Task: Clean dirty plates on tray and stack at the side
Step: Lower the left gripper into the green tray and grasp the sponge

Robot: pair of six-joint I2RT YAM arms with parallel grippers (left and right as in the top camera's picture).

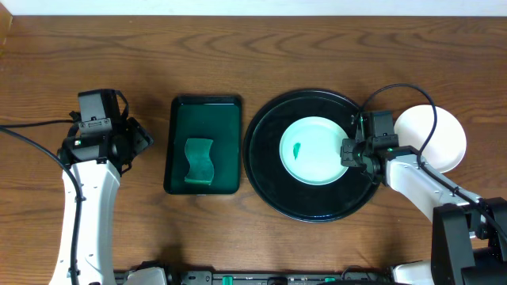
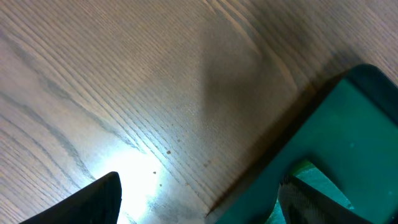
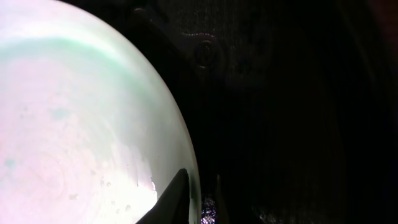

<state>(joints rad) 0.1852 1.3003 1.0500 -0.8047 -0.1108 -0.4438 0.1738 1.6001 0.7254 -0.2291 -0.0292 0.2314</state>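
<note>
Surface: wooden table [image 1: 253, 47], brown, with its grain running left to right; the left wrist view shows fine dark specks on it.
Left of centre: rectangular dark green tray [image 1: 206, 119], long sides running front to back, flat on the wood.
Right of centre: large round black tray [image 1: 261, 150], glossy with a raised rim, just beside the green tray, a narrow strip of wood between them.
Far right: round white plate [image 1: 447, 142], on the wood close to the black tray; touching or apart cannot be told, nor whether it is 1 plate or a stack.
Count: 3 items directly on the table.
</note>
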